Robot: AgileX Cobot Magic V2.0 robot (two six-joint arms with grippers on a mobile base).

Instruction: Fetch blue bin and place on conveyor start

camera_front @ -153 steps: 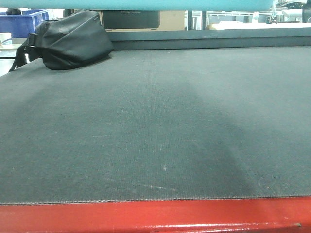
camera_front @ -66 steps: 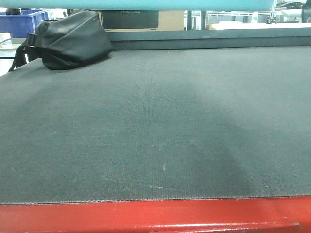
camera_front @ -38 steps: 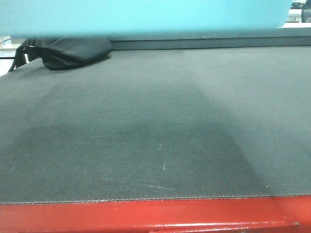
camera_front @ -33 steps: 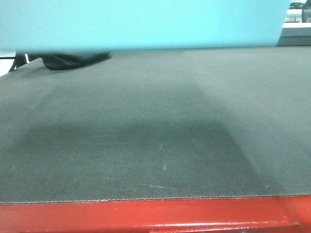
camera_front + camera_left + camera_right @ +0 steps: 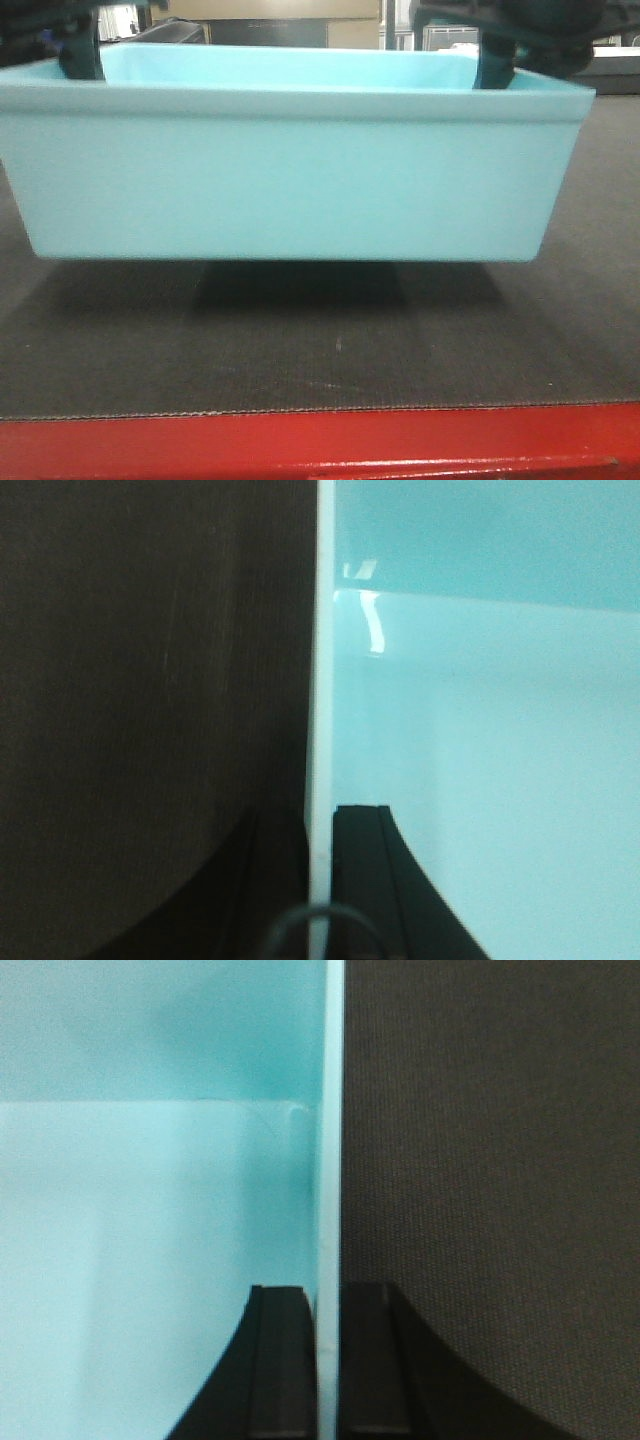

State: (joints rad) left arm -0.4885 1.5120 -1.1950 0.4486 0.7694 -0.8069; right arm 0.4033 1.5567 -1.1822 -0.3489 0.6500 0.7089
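Note:
The blue bin (image 5: 290, 180), a pale cyan tub, fills the front view and sits low over the conveyor start (image 5: 330, 360), casting a dark shadow beneath; I cannot tell if it touches the belt. My left gripper (image 5: 80, 50) is shut on the bin's left wall, and my right gripper (image 5: 495, 60) on its right wall. In the left wrist view my left gripper (image 5: 320, 880) straddles the bin wall (image 5: 322, 680), one finger inside and one outside. My right gripper (image 5: 328, 1360) pinches the bin wall (image 5: 330, 1160) the same way. The belt's red frame (image 5: 320, 445) runs along the near edge.
A tan cardboard box (image 5: 270, 8) and a dark case show above the bin's far rim. Dark belt lies outside the bin in both wrist views, at the belt (image 5: 150, 680) and the belt (image 5: 490, 1160).
The bin has come down from the top edge of the front view to just over the belt. It now hides most of the black bag.

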